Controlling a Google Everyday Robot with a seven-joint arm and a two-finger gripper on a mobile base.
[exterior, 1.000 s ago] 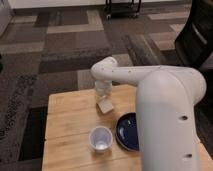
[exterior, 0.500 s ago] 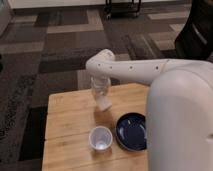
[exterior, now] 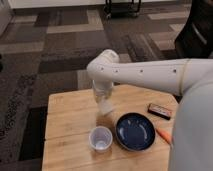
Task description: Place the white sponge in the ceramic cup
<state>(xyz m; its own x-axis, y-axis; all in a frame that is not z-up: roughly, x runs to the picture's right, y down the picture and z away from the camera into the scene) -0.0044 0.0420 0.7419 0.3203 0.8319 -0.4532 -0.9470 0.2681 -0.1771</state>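
While the gripper (exterior: 104, 102) hangs clenched on the white sponge (exterior: 105, 107) above the wooden table (exterior: 70, 115), carrying is the step underway. Next, I judge, it must centre over the ceramic cup (exterior: 100, 138) and release.

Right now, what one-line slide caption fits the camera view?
Arm's shut pincer holds the white sponge above the wooden table, behind the ceramic cup beside a dark blue dish.

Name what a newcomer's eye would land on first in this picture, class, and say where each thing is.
The big white robot arm sweeps in from the right, its gripper shut on the white sponge above the wooden table. Just below stand the ceramic cup and, right of it, a dark blue dish.
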